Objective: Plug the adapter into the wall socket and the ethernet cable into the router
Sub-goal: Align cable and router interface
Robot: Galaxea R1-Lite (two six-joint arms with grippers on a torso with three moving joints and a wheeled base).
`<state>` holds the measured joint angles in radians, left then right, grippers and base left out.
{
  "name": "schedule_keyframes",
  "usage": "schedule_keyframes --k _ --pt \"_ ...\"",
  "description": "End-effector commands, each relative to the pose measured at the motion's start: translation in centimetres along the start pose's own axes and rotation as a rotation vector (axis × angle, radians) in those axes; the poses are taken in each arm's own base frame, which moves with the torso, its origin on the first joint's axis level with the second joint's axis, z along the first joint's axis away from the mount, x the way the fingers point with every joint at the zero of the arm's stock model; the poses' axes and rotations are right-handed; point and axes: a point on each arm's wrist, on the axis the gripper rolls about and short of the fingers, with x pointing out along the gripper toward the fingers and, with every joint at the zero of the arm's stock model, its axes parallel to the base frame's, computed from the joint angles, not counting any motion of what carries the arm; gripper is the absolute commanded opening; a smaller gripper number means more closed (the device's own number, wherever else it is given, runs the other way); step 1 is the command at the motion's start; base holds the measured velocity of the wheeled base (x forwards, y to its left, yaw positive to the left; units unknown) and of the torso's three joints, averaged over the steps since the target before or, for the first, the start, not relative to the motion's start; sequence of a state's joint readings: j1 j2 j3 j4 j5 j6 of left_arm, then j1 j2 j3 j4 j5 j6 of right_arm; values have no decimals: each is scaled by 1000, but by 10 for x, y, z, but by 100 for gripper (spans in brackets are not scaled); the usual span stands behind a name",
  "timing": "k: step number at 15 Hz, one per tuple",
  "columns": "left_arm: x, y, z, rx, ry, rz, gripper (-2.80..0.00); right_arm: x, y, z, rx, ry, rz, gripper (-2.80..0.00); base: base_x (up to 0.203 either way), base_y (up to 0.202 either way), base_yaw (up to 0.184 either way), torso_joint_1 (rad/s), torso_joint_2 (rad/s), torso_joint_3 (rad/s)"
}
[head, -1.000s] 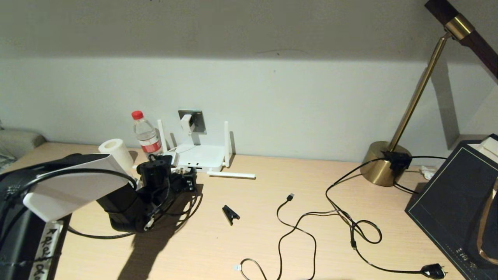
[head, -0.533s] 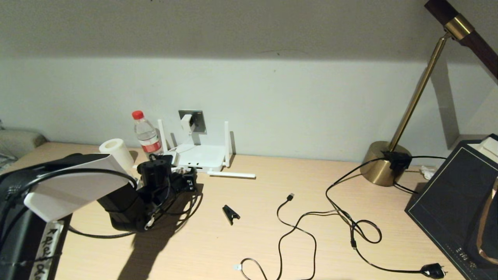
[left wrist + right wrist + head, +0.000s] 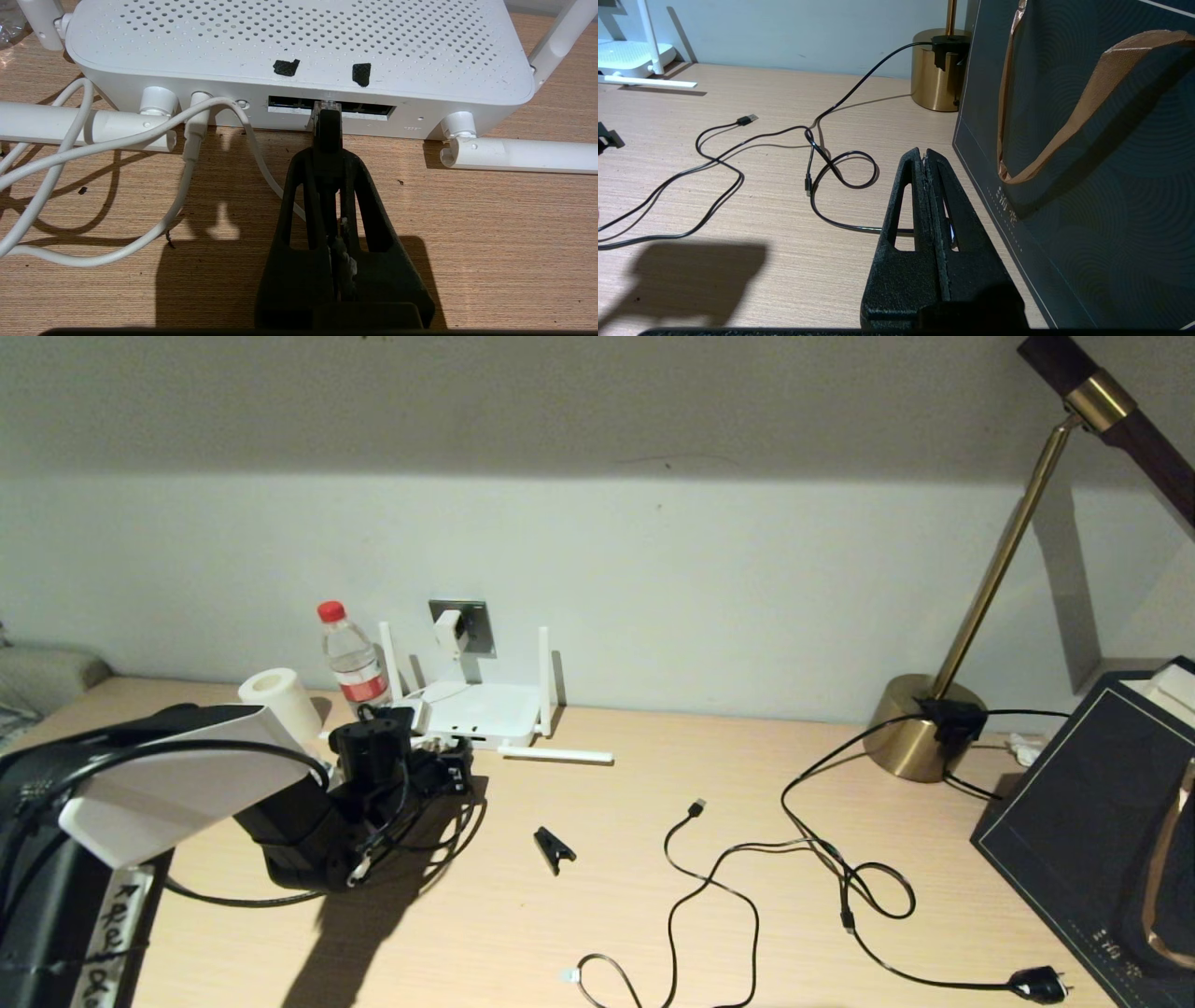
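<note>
Left gripper [image 3: 327, 140] sits low over the desk [image 3: 597, 896] directly in front of the router [image 3: 299, 46], its fingers clamped together on the ethernet cable [image 3: 326, 125]. The cable's clear plug tip is at the mouth of the router's port row [image 3: 329, 106], second opening from one end; whether it is fully seated cannot be told. A white cord [image 3: 140, 140] is already plugged into the round jack beside the ports and loops over the desk surface.

In the head view, the router [image 3: 481, 714] lies flat against the wall, two antennas upright and one lying on the desk. The adapter [image 3: 449, 632] is seated in the wall socket [image 3: 464, 625] just above the router. A water bottle [image 3: 351, 658] and a paper roll [image 3: 278, 702] stand just left of the router.

Right gripper [image 3: 926, 161] hangs above the desk beside a dark paper bag [image 3: 1087, 140], fingers pressed together with nothing between them. A black USB cable [image 3: 695, 810] and a black mains cable [image 3: 1041, 985] lie loose on the desk near the brass lamp base [image 3: 920, 728]. A small black clip [image 3: 553, 848] lies mid-desk.
</note>
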<state>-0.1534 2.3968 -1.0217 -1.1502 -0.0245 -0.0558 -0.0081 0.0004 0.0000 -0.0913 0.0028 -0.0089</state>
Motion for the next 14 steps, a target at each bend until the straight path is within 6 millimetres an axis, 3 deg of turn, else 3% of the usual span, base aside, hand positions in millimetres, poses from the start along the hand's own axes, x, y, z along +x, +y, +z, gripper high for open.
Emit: schedule_keyframes --k 1,14 --pt "0 0 0 -1 -6 0 -280 2 0 -10 0 35 1 -280 0 0 0 0 0 0" --pt "1 6 -5 -6 7 12 -280 2 0 -10 0 34 1 -280 0 0 0 0 0 0"
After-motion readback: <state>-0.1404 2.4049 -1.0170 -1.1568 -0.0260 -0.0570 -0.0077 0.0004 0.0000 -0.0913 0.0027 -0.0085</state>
